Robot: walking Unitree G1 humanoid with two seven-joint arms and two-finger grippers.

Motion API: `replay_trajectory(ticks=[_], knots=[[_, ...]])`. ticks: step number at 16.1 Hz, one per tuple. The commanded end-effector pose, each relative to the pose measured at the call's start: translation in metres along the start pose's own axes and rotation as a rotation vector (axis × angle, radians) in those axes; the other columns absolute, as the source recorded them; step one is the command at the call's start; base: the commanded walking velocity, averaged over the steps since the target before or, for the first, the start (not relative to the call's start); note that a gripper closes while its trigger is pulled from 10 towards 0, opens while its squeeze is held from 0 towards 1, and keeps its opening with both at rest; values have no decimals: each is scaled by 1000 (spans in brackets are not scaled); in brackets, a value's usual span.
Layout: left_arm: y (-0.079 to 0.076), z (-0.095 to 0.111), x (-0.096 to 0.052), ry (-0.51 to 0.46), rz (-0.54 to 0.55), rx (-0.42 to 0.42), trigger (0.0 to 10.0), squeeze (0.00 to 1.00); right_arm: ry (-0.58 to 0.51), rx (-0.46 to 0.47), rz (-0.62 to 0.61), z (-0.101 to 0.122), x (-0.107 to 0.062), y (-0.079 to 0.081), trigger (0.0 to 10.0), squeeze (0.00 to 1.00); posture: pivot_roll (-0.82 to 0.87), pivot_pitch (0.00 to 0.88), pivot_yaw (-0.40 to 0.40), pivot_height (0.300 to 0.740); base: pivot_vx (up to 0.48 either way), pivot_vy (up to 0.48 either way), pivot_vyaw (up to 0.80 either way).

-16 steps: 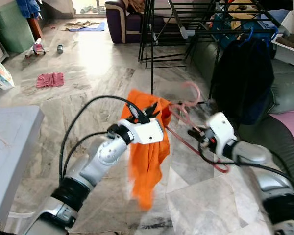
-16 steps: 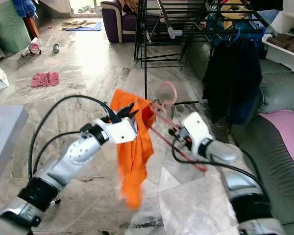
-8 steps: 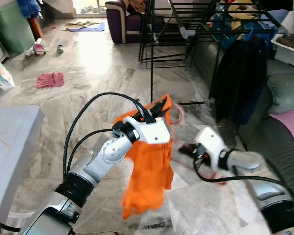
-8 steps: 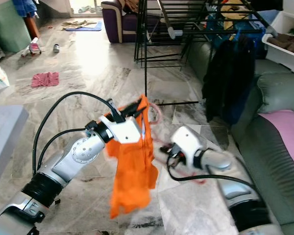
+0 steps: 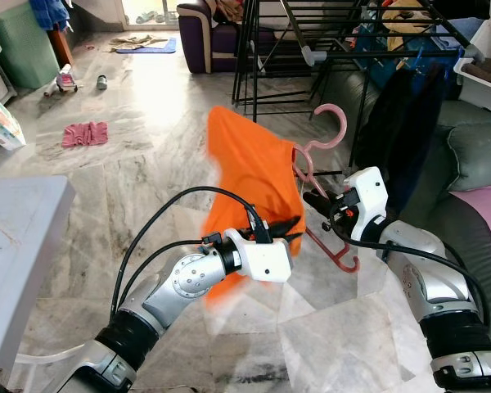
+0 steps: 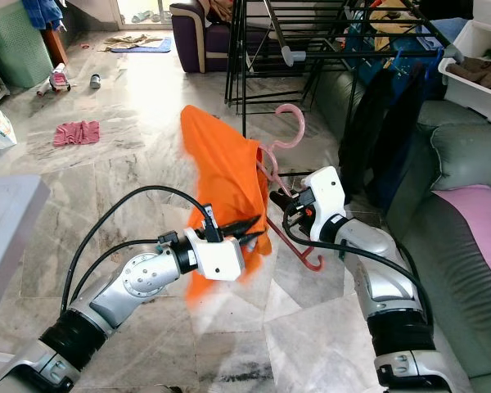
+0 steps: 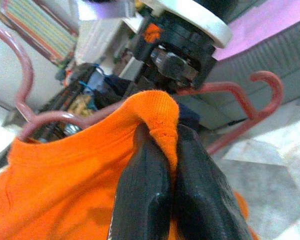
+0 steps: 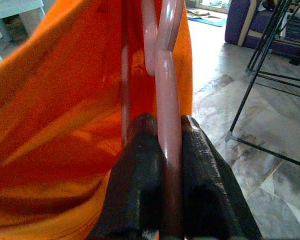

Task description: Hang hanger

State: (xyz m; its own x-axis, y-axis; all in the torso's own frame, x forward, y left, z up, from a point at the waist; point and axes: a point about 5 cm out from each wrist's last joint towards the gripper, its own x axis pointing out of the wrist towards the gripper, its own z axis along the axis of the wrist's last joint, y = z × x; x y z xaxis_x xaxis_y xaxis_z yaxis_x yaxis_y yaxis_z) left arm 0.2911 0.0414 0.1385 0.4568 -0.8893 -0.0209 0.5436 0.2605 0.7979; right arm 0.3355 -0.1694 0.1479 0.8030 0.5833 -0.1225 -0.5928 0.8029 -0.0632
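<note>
A pink plastic hanger [image 5: 331,124] is half inside an orange shirt [image 5: 254,160], held up in mid-air in front of the black drying rack [image 5: 352,37]. My right gripper [image 5: 315,201] is shut on the hanger's bar, which runs between its fingers [image 8: 140,150] in the right wrist view. In front of the shirt, my left gripper [image 5: 290,225] is shut on a fold of the shirt's edge [image 7: 157,107]. The hanger's hook points up toward the rack, apart from it. One hanger arm [image 5: 337,250] sticks out bare below the right gripper.
A dark garment [image 5: 401,123] hangs from the rack on the right. Beside it is a grey couch [image 5: 475,164] with a pink cushion. A grey table [image 5: 16,221] stands at my left. A pink cloth [image 5: 84,133] lies on the marble floor, with a purple sofa [image 5: 204,33] behind.
The shirt and hanger have swung up from a low, drooping position. The right gripper rose with the hanger; the left gripper now sits in front of the shirt's lower part, still pinching its edge.
</note>
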Motion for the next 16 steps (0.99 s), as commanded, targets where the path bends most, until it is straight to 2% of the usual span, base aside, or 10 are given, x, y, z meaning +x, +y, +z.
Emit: replay_trajectory(ticks=[1,2,4,7,9,10,12,16], knots=[[-2,1,0,0,-21,-11,10000,0,-33,9,-27,4,-1,-4,10000,0,48,65,-54,740,0,0,0],[-1,-3,-1,23,-16,-27,10000,1000,-34,12,-28,3,-2,-3,10000,0,47,66,-53,740,0,0,0],[0,-7,-2,49,2,-35,10000,1000,-36,14,-27,1,-3,0,10000,0,43,67,-52,740,0,0,0],[6,-5,-2,66,92,-18,10000,1000,-35,15,-44,-1,-4,-2,10000,0,41,69,-51,740,0,0,0],[5,-5,-4,79,156,-103,10000,1000,-41,14,-41,0,-4,-1,10000,0,37,70,-47,740,0,0,0],[5,-10,-9,108,219,-187,10000,1000,-44,12,-19,1,-6,1,10000,0,37,71,-47,740,0,0,0],[6,-21,-20,171,273,-236,10000,1000,-44,4,57,3,-12,4,10000,0,42,73,-48,740,0,0,0],[17,-40,-36,283,336,-222,10000,1000,-15,-79,236,11,-35,6,10000,0,42,72,-51,740,0,0,0]])
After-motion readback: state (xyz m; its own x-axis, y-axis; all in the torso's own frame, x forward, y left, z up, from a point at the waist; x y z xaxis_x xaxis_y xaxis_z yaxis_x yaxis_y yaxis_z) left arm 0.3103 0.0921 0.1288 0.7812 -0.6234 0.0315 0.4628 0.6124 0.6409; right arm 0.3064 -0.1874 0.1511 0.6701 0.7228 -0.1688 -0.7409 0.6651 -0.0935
